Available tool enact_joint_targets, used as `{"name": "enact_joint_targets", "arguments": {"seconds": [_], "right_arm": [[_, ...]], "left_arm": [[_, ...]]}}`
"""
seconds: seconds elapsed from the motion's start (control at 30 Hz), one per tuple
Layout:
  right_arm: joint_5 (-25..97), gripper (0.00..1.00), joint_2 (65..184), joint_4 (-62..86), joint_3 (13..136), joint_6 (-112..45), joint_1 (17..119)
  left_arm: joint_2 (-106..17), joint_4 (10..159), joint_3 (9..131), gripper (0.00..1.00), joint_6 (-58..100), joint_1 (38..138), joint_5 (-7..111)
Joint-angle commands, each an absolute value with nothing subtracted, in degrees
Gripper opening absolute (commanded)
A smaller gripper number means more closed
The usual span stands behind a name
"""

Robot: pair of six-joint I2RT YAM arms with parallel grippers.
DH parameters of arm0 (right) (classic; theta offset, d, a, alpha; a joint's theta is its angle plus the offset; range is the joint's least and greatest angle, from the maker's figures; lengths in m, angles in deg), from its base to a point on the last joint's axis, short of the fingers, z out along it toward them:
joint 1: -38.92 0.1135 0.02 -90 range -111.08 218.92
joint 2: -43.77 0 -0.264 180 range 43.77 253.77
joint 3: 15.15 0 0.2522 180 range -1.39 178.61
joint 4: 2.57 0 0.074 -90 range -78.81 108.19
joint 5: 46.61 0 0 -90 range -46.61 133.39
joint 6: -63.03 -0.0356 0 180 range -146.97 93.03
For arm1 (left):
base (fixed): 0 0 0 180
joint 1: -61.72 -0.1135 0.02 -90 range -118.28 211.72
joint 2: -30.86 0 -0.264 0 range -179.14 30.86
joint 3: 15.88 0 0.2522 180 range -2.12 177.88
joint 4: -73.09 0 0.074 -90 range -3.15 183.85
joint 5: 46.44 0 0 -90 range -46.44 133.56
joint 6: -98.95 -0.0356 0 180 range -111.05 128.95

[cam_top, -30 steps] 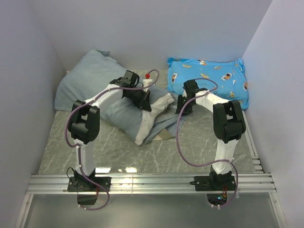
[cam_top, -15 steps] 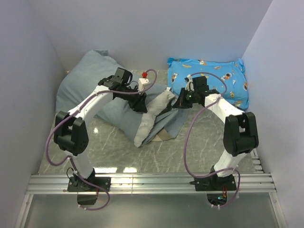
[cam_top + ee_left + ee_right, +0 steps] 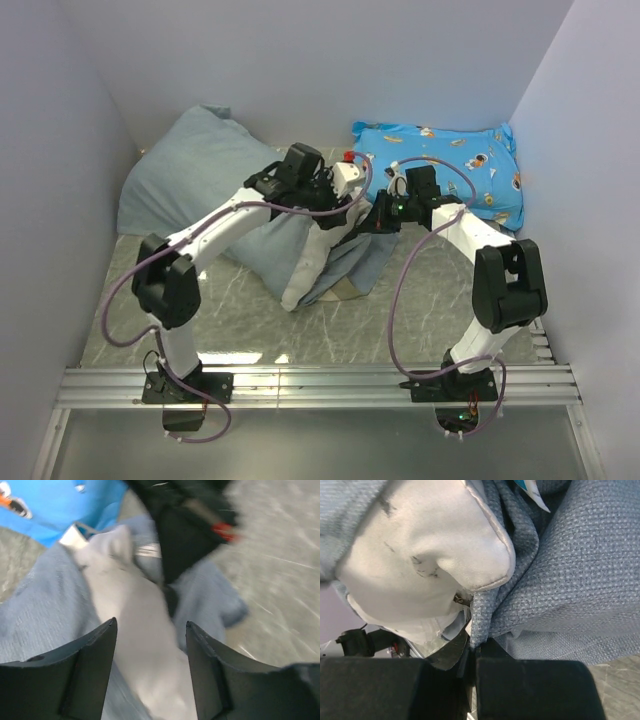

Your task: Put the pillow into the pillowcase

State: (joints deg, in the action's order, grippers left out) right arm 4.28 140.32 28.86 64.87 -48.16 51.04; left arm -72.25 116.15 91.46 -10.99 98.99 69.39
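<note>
The grey-blue pillowcase [image 3: 200,170] lies at the back left with most of the white pillow inside it. The pillow's bare end [image 3: 308,262] sticks out of the case's mouth toward the middle. My left gripper [image 3: 352,203] hovers open over that end; in the left wrist view the pillow [image 3: 135,630] shows between and beyond its fingers [image 3: 90,670], with the pillowcase [image 3: 30,615] on both sides. My right gripper [image 3: 377,221] is shut on the pillowcase's edge [image 3: 485,620] at the mouth, right next to the pillow's corner [image 3: 430,545].
A bright blue cartoon-print cushion [image 3: 450,165] leans against the back wall at the right, just behind my right arm. Walls close in on the left, back and right. The marble table top [image 3: 420,300] shows in front of the fabric, and a metal rail [image 3: 320,385] runs along the near edge.
My left gripper let go, opened and swung right over the pillow's bare end. My right gripper closed on the pillowcase's edge and moved slightly back.
</note>
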Motion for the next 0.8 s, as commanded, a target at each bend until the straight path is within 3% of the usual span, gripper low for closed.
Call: {"name": "enact_joint_targets", "arguments": {"seconds": [0.0, 0.1, 0.13, 0.2, 0.33, 0.43, 0.77], "right_arm": [[1.5, 0.0, 136.2, 27.2, 64.4, -48.6, 51.2], [2.2, 0.0, 135.5, 26.9, 64.6, -48.5, 51.0], [3.3, 0.0, 135.1, 26.9, 65.0, -48.3, 50.6], [3.8, 0.0, 134.6, 26.2, 66.0, -48.4, 49.7], [3.1, 0.0, 132.9, 24.5, 68.5, -49.4, 48.0], [1.6, 0.0, 130.4, 22.2, 68.3, -50.7, 47.8], [-0.7, 0.0, 125.5, 20.0, 67.2, -51.3, 48.1]], "left_arm": [[-77.9, 112.0, 93.8, 0.59, -9.0, 99.0, 62.9], [-81.8, 117.5, 94.2, 0.46, -12.5, 98.7, 67.4], [-82.2, 118.5, 92.6, 0.33, -12.9, 98.5, 68.3], [-82.1, 122.1, 90.0, 0.19, -13.3, 98.0, 70.8], [-80.2, 124.3, 81.4, 0.05, -12.0, 94.2, 74.2], [-79.1, 124.2, 75.4, 0.01, -12.2, 93.8, 73.6], [-77.9, 125.7, 72.4, 0.0, -16.5, 94.7, 74.2]]}}
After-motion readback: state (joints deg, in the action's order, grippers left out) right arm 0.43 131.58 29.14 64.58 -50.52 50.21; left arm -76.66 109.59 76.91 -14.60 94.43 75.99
